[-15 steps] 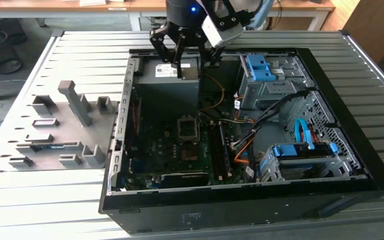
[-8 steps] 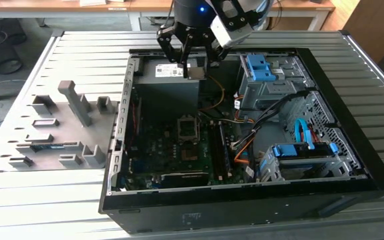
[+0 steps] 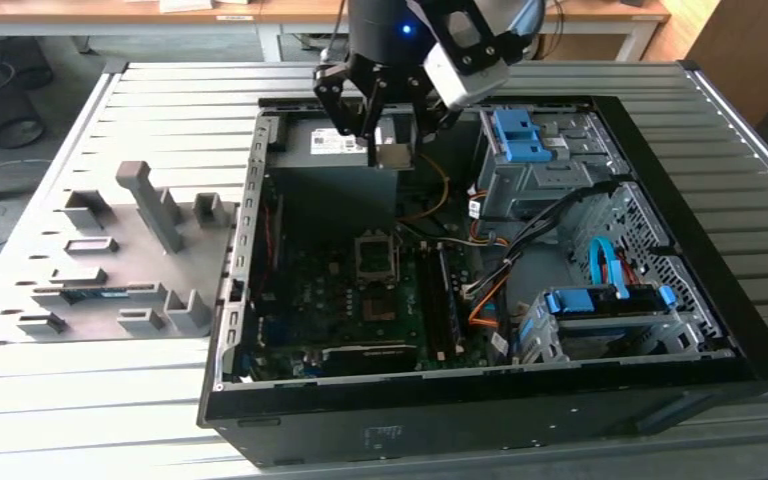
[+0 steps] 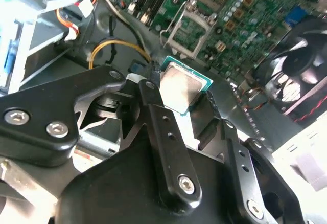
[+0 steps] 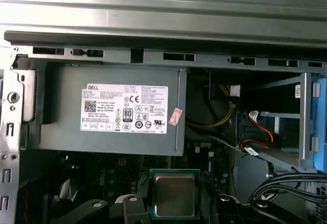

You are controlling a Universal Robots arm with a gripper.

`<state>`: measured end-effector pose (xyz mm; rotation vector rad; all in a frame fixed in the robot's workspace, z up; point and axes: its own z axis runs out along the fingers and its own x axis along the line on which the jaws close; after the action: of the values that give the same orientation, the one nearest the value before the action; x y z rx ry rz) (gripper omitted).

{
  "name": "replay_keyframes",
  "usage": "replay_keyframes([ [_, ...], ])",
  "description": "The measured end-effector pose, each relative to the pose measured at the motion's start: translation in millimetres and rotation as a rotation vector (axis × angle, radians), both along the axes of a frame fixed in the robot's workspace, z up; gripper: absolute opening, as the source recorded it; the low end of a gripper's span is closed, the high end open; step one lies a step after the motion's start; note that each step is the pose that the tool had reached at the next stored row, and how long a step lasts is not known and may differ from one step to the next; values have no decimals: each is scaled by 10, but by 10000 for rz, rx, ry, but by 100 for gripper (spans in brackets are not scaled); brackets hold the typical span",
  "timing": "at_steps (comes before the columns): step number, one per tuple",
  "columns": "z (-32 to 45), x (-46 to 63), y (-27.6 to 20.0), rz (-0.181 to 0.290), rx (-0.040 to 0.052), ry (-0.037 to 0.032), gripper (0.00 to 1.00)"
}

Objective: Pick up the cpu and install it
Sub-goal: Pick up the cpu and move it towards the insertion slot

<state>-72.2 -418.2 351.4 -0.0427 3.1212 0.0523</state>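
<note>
Jaws are clamped on the cpu, one finger on each of two opposite edges, so the gripper holds the chip flat with its dull metal top showing.

In the exterior view the cpu hangs above the far end of the computer case, over the power-supply box and well apart from the socket in the middle of the green board. By that, the pick-up looks done and the install not yet: the chip is in the air, not seated.

Only the exterior view gives the layout, with the case lying open on the slatted table and the grey fixture blocks to the exterior view's left.

The second wrist view gives the grip from close by and, past the chip, the socket's metal frame standing open, with a black fan nearby.

The first wrist view has the chip level between the fingers and the labelled box just beyond, but not the socket.
</note>
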Motion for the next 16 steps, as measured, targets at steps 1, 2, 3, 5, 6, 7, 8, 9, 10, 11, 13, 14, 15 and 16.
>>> replay_keyframes([
  [1, 0, 0, -35, 1, -1, 0, 47],
  [2, 0, 0, -70, 0, -2, 1, 47],
  [3, 0, 0, -109, 0, -1, 1, 47],
  [5, -1, 0, -178, -1, -2, 0, 47],
  [6, -2, 0, -211, 0, -2, 0, 47],
  [7, -3, 0, -244, 0, -4, 0, 47],
  [8, -2, 0, -275, 0, -11, 1, 47],
  [9, -3, 0, -307, 0, -20, 0, 47],
  [10, -4, 0, -335, 1, -30, 0, 47],
  [11, -5, 0, -363, 1, -43, 0, 47],
  [13, -4, 0, -417, 0, -74, 2, 47],
  [14, -5, 0, -432, 0, -87, 1, 47],
  [15, -6, 0, -434, 0, -87, 0, 47],
  [16, -6, 0, -434, -2, -88, 0, 47],
])
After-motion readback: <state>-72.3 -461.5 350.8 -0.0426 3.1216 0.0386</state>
